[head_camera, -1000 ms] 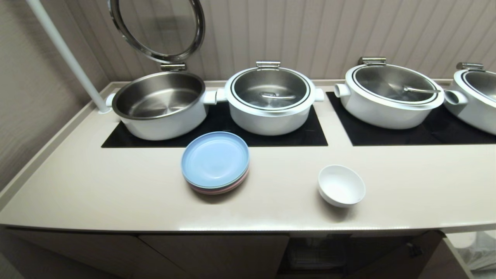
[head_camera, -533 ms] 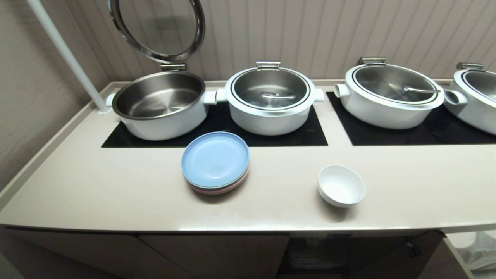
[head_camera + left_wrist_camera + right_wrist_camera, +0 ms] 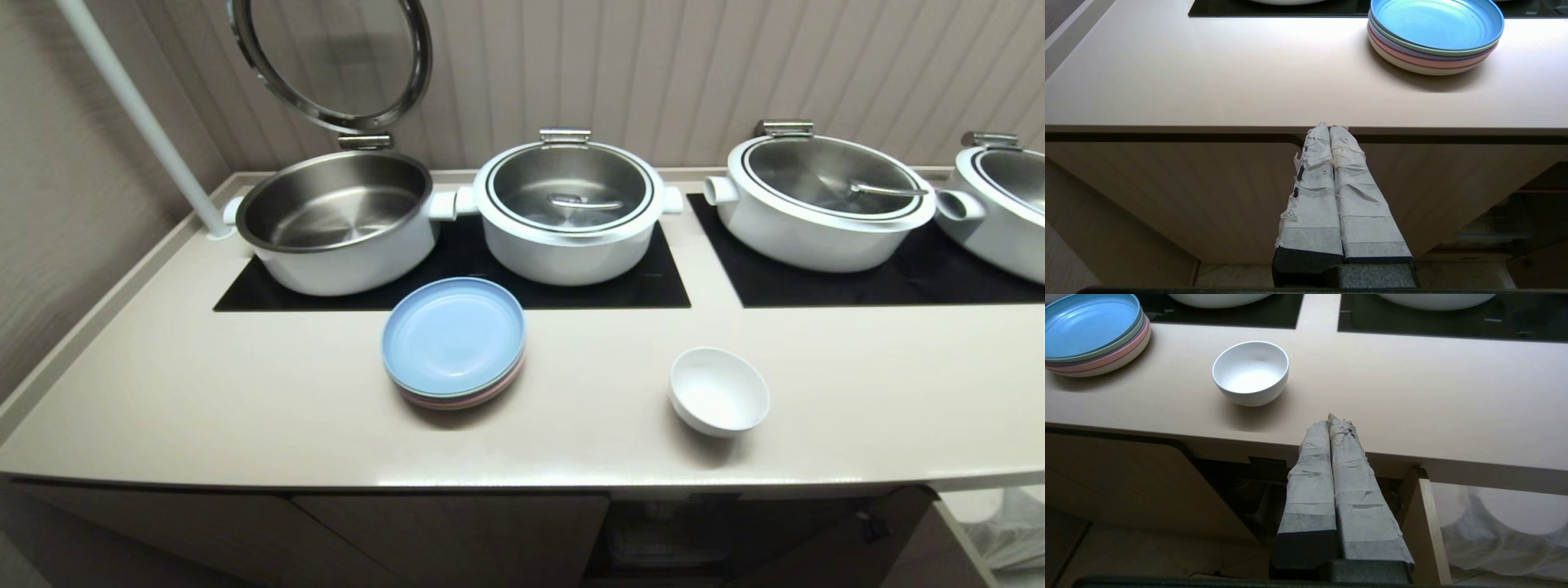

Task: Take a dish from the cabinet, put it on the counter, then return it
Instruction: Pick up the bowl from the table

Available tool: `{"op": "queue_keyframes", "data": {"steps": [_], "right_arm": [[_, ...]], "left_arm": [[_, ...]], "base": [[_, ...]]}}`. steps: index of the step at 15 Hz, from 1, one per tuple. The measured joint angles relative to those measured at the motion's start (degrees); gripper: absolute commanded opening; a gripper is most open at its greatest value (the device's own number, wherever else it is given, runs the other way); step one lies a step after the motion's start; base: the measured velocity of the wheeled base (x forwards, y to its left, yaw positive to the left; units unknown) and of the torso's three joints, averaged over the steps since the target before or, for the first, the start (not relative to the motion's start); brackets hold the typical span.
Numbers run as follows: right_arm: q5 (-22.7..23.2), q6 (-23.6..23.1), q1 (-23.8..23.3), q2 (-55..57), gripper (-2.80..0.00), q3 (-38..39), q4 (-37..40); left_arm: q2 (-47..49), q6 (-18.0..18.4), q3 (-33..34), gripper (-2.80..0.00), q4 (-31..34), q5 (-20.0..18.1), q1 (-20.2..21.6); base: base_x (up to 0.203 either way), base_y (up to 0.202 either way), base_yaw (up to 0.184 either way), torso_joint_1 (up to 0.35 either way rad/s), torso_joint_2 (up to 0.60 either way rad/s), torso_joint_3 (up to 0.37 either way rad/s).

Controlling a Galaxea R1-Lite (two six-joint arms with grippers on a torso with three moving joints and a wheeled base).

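Note:
The dish, a small white bowl (image 3: 719,391) (image 3: 1250,372), stands upright on the cream counter (image 3: 245,392) near its front edge, right of centre. Below it the cabinet (image 3: 1237,486) stands open, dark inside, with its doors (image 3: 1126,482) swung outward. My right gripper (image 3: 1331,421) is shut and empty, in front of the counter's edge and to the right of the bowl, apart from it. My left gripper (image 3: 1329,128) is shut and empty, level with the counter's edge before a closed cabinet door (image 3: 1208,196). Neither arm shows in the head view.
A stack of plates, blue on top (image 3: 454,339) (image 3: 1435,32), sits left of the bowl. Several white pots (image 3: 569,208) stand on black hob panels (image 3: 637,286) at the back; the left pot (image 3: 339,220) has its lid raised. White bag-lined bins (image 3: 1502,522) lie right of the cabinet.
Nothing has visibly moved in the head view; bowl, plates and pots stay in place.

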Motion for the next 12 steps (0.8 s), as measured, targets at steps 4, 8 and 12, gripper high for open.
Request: {"op": "queue_keyframes", "data": {"steps": [4, 8, 12], "right_arm": [[-0.01, -0.02, 4.71, 13.71, -2.80, -3.81, -2.84], [0.15, 0.11, 6.17, 28.66, -2.80, -9.41, -5.96], [1.10, 0.21, 6.43, 44.57, -2.80, -17.89, -7.50]], "left_arm": [[0.00, 0.00, 0.00, -2.80, 0.00, -0.02, 0.00], [0.00, 0.02, 0.00, -2.80, 0.00, 0.00, 0.00], [0.00, 0.02, 0.00, -2.80, 0.00, 0.02, 0.00]], "base": [[0.000, 0.000, 0.000, 0.000, 0.00, 0.000], [0.000, 0.000, 0.000, 0.000, 0.00, 0.000], [0.000, 0.000, 0.000, 0.000, 0.00, 0.000]]}}
